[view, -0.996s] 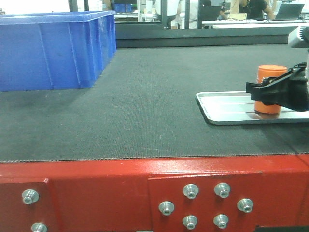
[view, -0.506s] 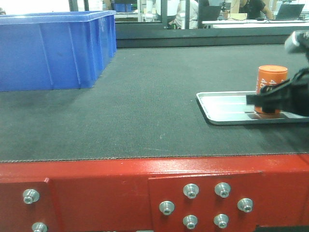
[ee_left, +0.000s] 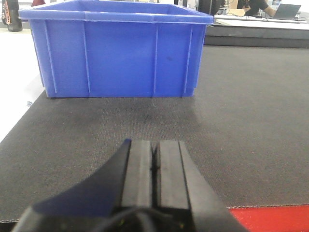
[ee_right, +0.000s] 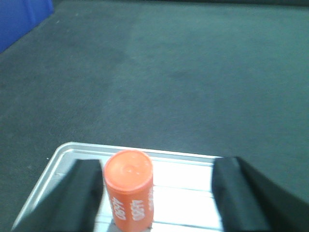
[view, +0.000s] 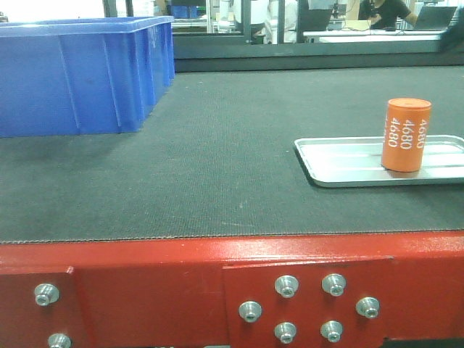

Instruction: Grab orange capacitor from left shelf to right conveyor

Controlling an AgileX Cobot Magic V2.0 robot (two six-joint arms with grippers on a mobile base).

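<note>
The orange capacitor [view: 406, 135], marked "4680", stands upright on a shallow silver tray [view: 341, 163] on the dark grey conveyor belt [view: 232, 159] with its red frame [view: 181, 290]. In the right wrist view the capacitor [ee_right: 129, 191] stands free between my right gripper's [ee_right: 157, 193] wide-open fingers, nearer the left finger [ee_right: 72, 198]. The right gripper is almost out of the front view. My left gripper [ee_left: 154, 159] is shut and empty, low over the belt, facing a blue bin [ee_left: 116, 53]. The left shelf is out of view.
A large blue plastic bin [view: 80, 72] sits on the belt at the back left. The tray [ee_right: 193, 179] lies at the belt's right side. Desks and people are beyond the belt's far edge.
My right gripper let go of the capacitor and pulled back almost out of the front view. The capacitor stays standing on the tray.
</note>
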